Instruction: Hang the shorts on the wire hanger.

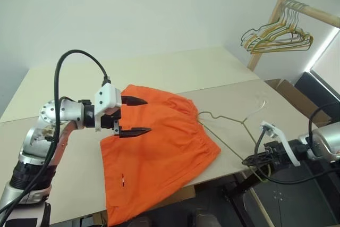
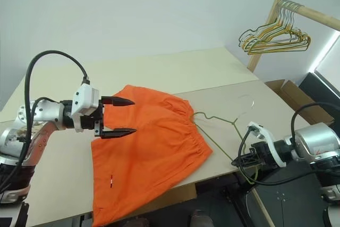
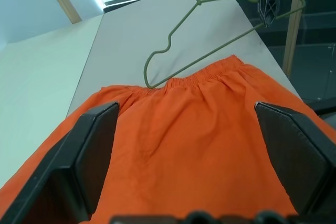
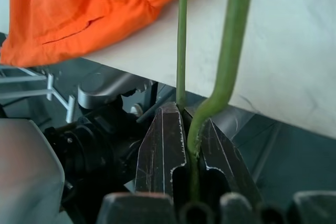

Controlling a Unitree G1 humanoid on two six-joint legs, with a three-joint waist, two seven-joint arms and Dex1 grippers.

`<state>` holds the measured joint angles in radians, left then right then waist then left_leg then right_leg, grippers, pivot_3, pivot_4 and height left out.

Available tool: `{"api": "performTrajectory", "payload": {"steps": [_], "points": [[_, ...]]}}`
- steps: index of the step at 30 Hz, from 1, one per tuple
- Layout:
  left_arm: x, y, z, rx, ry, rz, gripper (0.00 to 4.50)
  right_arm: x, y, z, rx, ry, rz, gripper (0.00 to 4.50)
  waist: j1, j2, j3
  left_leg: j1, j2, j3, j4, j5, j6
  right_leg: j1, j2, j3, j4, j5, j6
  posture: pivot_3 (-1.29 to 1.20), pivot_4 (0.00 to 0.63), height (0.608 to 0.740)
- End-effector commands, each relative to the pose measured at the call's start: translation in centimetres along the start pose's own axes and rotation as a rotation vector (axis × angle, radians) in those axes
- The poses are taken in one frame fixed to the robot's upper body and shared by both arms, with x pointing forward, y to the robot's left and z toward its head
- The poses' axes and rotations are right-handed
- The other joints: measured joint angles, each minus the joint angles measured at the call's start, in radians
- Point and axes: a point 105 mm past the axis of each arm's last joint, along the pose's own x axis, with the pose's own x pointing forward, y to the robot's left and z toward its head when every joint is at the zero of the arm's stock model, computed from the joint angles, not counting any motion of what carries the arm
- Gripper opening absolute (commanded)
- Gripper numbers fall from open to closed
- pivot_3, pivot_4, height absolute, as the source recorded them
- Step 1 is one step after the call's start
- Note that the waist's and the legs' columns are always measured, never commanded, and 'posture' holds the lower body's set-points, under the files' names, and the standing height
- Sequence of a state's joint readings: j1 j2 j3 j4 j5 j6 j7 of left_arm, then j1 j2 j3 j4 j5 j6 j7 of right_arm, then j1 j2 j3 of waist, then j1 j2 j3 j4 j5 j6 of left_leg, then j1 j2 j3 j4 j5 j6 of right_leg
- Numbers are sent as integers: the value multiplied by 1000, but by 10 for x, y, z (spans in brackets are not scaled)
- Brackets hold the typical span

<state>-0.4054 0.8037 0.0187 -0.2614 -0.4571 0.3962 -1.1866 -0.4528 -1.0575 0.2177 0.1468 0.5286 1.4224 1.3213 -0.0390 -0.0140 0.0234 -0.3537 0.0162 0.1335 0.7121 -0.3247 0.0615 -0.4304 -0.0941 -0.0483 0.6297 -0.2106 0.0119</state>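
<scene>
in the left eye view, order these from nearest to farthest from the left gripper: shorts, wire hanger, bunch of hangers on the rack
1. The shorts: directly under the open left gripper, on the table.
2. The wire hanger: further right, its end reaching the waistband, its corner pinched in the right gripper.
3. The bunch of hangers: far upper right, on the wooden rack.

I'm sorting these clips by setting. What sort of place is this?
Probably an indoor test room for laundry chores: orange shorts lie on a plain table, and spare hangers hang on a wooden rail by a bare wall.

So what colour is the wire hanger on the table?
The wire hanger is dark olive green, clearest in the left wrist view.
</scene>
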Motion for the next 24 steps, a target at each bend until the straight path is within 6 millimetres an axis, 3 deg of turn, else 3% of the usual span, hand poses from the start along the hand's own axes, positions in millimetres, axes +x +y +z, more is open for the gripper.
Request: {"api": "performTrajectory", "payload": {"steps": [1,15,24], "points": [[-6,-1,10,29,-10,22,4485,-13,0,4,13,-38,2,0,2,0,0,0,0,0,0,0,0,0,0,0,0,0,0,17,0,740],[-11,-8,9,18,8,43,4485,-23,19,-19,-44,95,96,0,35,0,0,1,0,0,0,-1,2,1,-1,0,-2,0,1,42,0,740],[-14,-11,7,25,25,44,4485,-45,19,-32,-28,132,97,0,54,1,0,0,0,0,0,-2,3,1,-1,-1,-3,0,1,60,0,740]]}}
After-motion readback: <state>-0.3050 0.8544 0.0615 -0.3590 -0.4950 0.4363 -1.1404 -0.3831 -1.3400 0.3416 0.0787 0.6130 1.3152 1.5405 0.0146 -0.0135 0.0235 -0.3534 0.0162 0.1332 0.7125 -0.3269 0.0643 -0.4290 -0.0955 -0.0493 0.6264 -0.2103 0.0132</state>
